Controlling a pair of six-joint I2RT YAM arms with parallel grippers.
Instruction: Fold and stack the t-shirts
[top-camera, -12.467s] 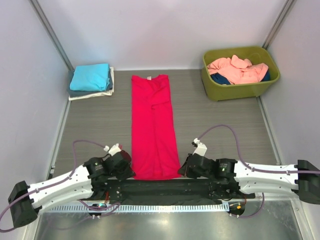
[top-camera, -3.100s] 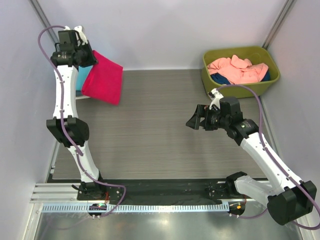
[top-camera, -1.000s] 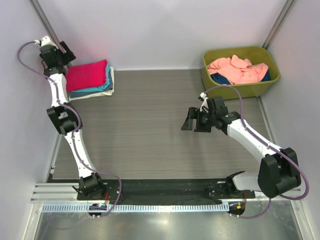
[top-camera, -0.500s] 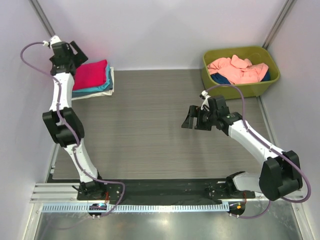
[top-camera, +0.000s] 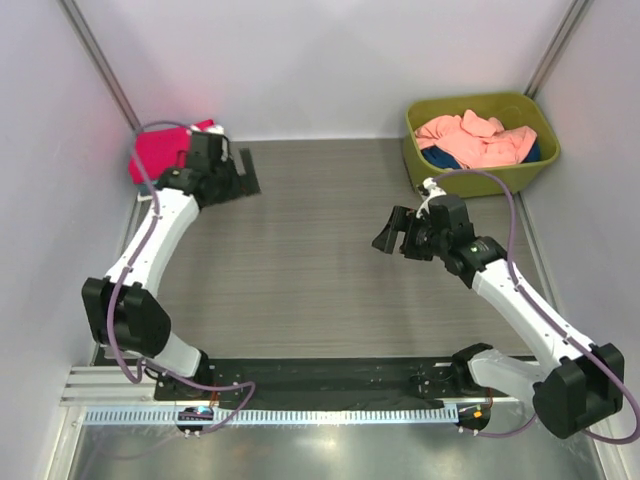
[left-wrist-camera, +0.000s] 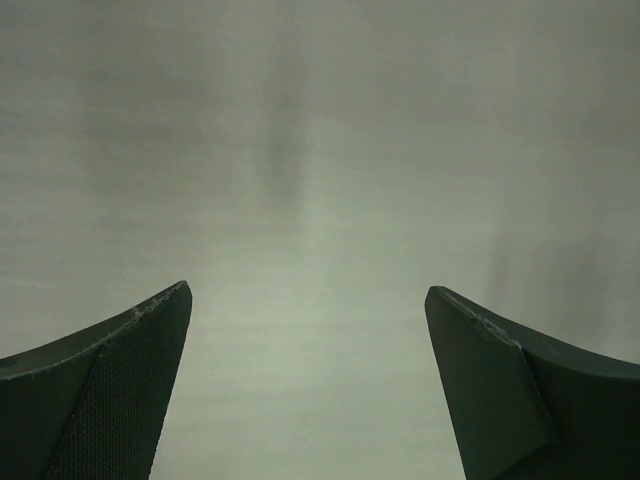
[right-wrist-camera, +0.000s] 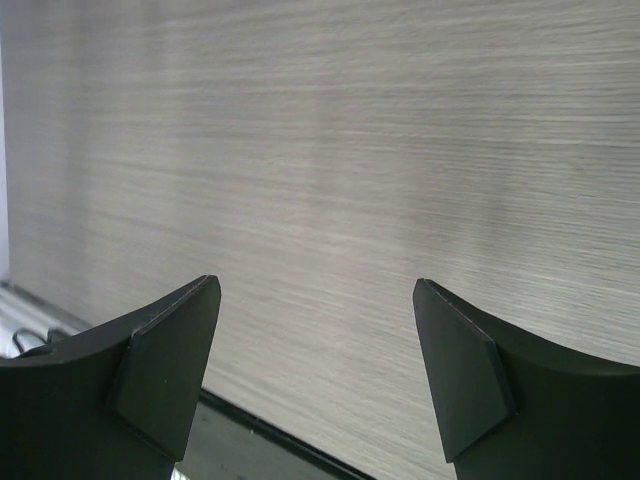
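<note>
A folded crimson-pink t-shirt lies at the back left; blue and white folded cloth is beneath it. My left gripper hangs just right of it over the table, open and holding nothing. In the left wrist view the left gripper has its fingers wide apart over blurred grey table. My right gripper hovers right of centre, open and empty. In the right wrist view the right gripper shows only bare table between its fingers. Salmon-pink t-shirts and a dark blue one lie crumpled in the tub.
An olive-green tub stands at the back right corner. White walls with metal posts close in the left, back and right. A black rail and metal strip run along the near edge, also seen as the rail.
My left arm has swung away from the back-left stack toward the right, its open gripper now over the table. The right gripper has drifted slightly right and stayed open.
</note>
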